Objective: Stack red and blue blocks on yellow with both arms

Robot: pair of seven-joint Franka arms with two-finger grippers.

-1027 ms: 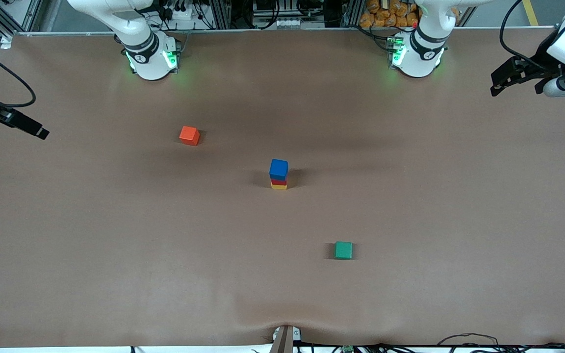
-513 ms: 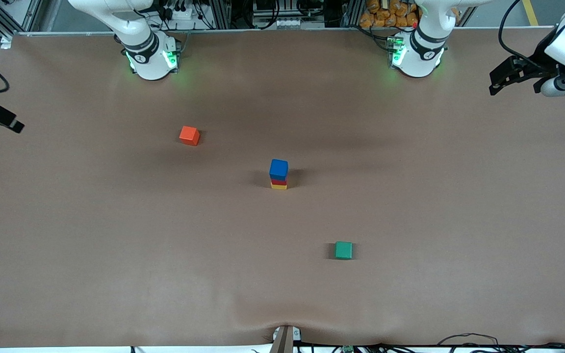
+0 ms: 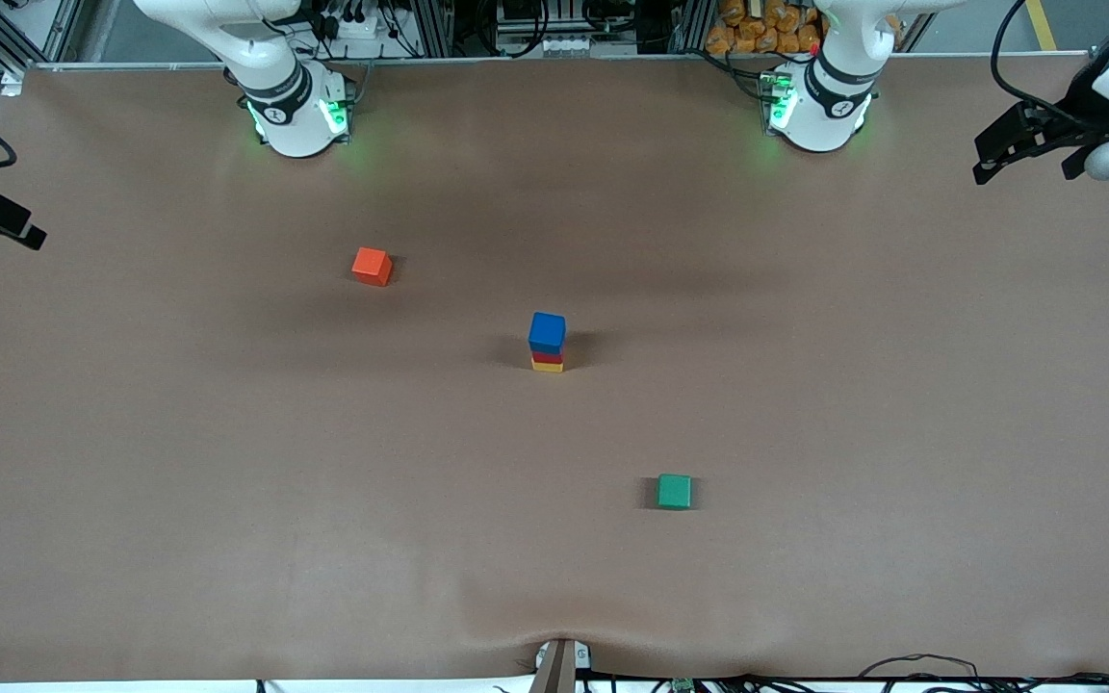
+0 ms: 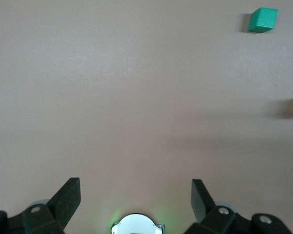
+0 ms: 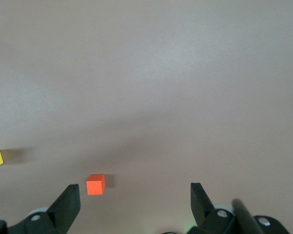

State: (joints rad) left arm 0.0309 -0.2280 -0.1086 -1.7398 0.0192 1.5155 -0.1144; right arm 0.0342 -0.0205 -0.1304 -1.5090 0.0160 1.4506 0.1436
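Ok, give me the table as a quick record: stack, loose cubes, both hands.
stack: blue block on red block on yellow block, mid-table
orange-red cube: alone, toward the right arm's end, farther from the front camera than the stack
green cube: alone, nearer to the front camera than the stack
left hand: open, empty, over the table's edge
right hand: open, empty, over the table's edge

Two white arms, rounded shells with black joint bands. Each base (image 3: pixel 296 114) is a white dome ringed in black, a small round logo on the band, green lights glowing at both sides; second base (image 3: pixel 816 108) the same. Black cables loop off the upper links. Left gripper (image 4: pixel 136 199): matte black wedge fingers (image 4: pixel 67 199), silver screws at the knuckles. Right gripper (image 5: pixel 135 201): same, with a black cable at 5 o'clock.
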